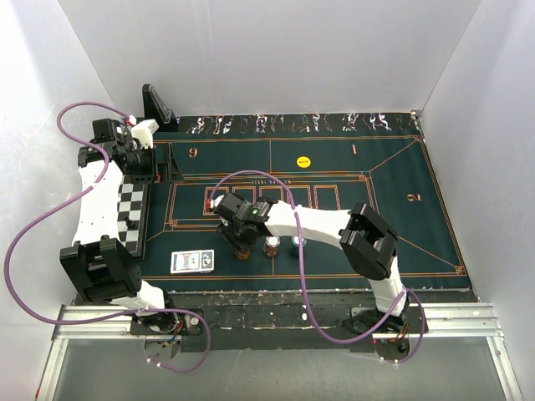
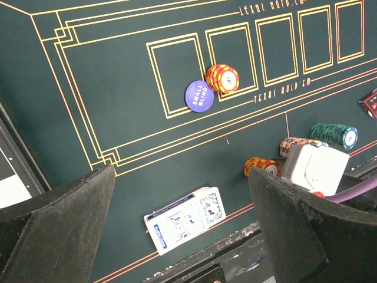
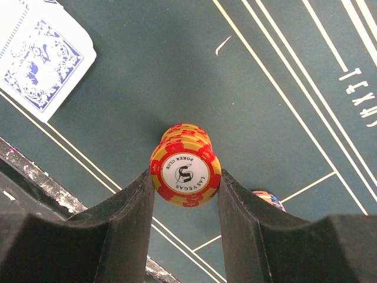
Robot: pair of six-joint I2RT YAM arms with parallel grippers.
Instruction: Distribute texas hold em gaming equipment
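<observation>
Clamping a stack of red-and-yellow chips [image 3: 184, 171] between its two fingers, the right gripper [image 3: 186, 180] stood low over the near edge of the green mat [image 1: 401, 217]. Whether the stack touched the mat could not be told. Seen from above, the blue-backed card deck [image 1: 191, 261] lay at nine o'clock of that stack. Two more chip stacks [image 1: 272, 246] stood just beside it at three o'clock, and a yellow disc [image 1: 303, 159] sat well off toward one o'clock. The left gripper [image 2: 181, 177] hung with fingers spread wide apart, at ten o'clock by the chequered board [image 1: 129, 213]. A blue disc [image 2: 199, 95] lay just beside another red-and-yellow stack [image 2: 222, 78].
</observation>
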